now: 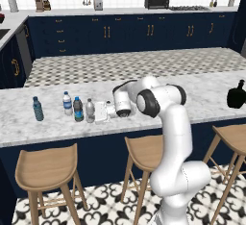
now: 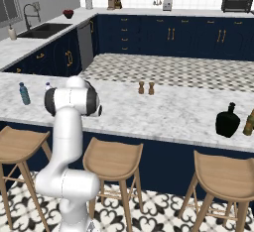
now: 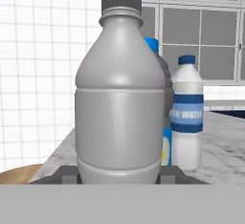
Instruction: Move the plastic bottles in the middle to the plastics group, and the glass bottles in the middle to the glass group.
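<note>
The gripper (image 1: 97, 112) pinches the upright clear grey plastic bottle (image 3: 120, 94) on the marble surface (image 1: 48, 125), with the dark blue-label bottle (image 1: 78, 109) just behind it.

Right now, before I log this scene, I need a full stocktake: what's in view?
grey bottle: one, clear grey, on the counter, in the pincer
dark bottle: one, dark with blue label, just left of it
clear bottle: one, blue cap, blue label, further left
teal bottle: one, teal, far left
black bottle: one, glossy black, squat, right end
brown bottle: one, olive-brown, beside the black bottle
shakers: two, brown, mid-counter
stools: three, wooden, along the counter front
counter: one, white marble
arm: one, white
pincer: one, dark tips, closed on the grey bottle
</note>
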Available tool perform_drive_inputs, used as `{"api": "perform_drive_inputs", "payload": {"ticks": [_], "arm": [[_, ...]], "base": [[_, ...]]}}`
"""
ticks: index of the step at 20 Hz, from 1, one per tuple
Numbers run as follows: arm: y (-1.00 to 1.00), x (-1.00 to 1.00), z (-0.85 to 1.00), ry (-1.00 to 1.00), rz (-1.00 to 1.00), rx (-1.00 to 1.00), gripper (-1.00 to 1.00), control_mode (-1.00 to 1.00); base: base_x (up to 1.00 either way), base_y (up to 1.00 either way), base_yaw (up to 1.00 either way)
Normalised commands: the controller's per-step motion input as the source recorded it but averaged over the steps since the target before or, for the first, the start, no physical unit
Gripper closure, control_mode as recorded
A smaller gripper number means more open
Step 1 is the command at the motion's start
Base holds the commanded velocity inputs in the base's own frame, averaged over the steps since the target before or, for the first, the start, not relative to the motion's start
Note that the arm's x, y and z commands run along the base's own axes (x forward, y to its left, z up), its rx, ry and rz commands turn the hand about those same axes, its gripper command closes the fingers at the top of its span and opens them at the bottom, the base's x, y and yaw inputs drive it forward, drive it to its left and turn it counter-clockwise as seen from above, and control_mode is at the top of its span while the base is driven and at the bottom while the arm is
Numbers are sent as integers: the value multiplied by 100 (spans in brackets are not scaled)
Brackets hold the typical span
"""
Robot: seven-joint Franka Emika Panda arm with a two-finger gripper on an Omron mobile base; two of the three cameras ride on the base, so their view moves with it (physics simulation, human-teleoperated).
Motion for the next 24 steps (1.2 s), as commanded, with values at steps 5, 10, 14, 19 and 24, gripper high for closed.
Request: {"api": "perform_drive_inputs", "payload": {"ticks": [5, 10, 14, 19, 24], "arm": [[0, 9, -21, 0, 9, 0, 100, -100], [0, 4, -22, -2, 9, 0, 100, -100], [0, -5, -22, -3, 5, 0, -100, -100], [0, 0, -8, -4, 1, 0, -100, -100], [0, 2, 0, -4, 0, 0, -100, -100]], "base": [[0, 0, 0], [0, 0, 0], [0, 0, 0], [0, 0, 0], [0, 0, 0]]}}
